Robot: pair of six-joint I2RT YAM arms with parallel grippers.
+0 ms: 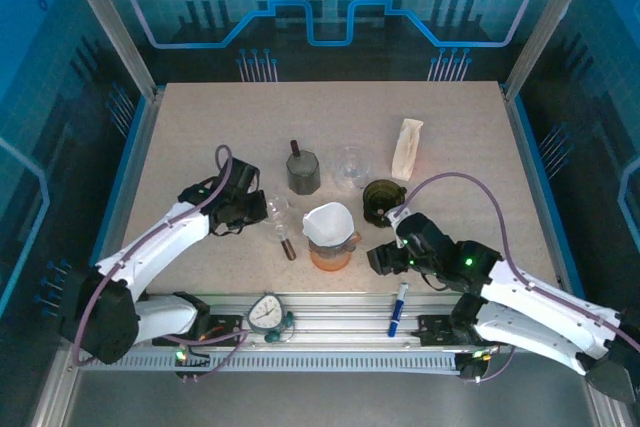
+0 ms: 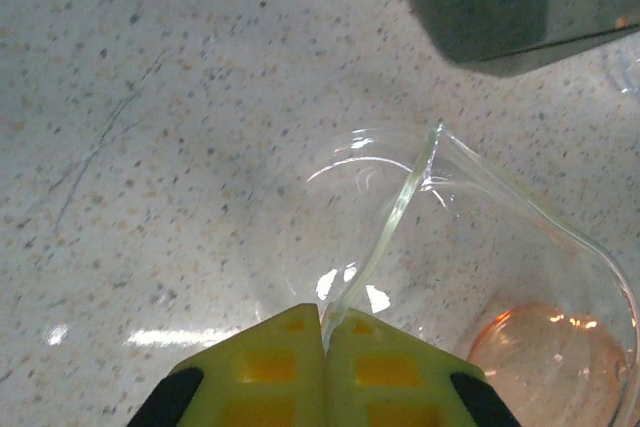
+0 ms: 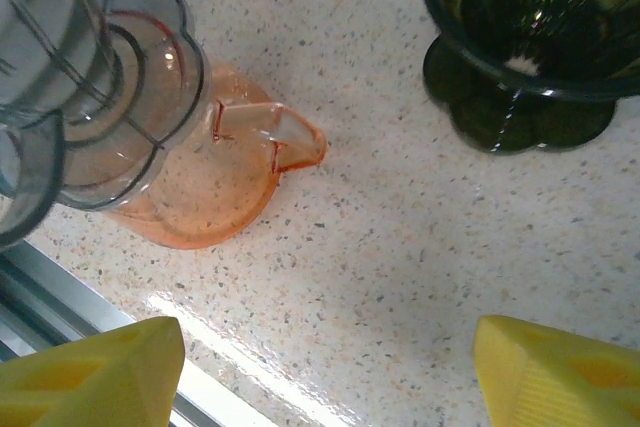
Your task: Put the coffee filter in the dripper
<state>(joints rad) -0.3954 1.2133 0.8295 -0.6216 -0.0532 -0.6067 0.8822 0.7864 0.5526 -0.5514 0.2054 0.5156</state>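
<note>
A white coffee filter (image 1: pixel 328 219) sits cone-like in the clear dripper (image 3: pixel 95 97) on top of the orange server (image 1: pixel 331 253). A dark green dripper (image 1: pixel 381 197) stands empty just right of it, also at the top of the right wrist view (image 3: pixel 525 37). My right gripper (image 1: pixel 380 259) is open, over bare table between the orange server (image 3: pixel 200 197) and the green dripper, with nothing between its fingers (image 3: pixel 110 372). My left gripper (image 1: pixel 256 207) is shut on the thin rim of a clear glass vessel (image 2: pixel 400 209) left of the server.
A grey container (image 1: pixel 303 172), a clear glass (image 1: pixel 349 165) and a white filter packet (image 1: pixel 407 147) stand further back. The brown stick (image 1: pixel 288 246) by the server is the handle of the glass vessel in my left gripper. A blue pen (image 1: pixel 398 307) and a round timer (image 1: pixel 267 314) rest on the front rail.
</note>
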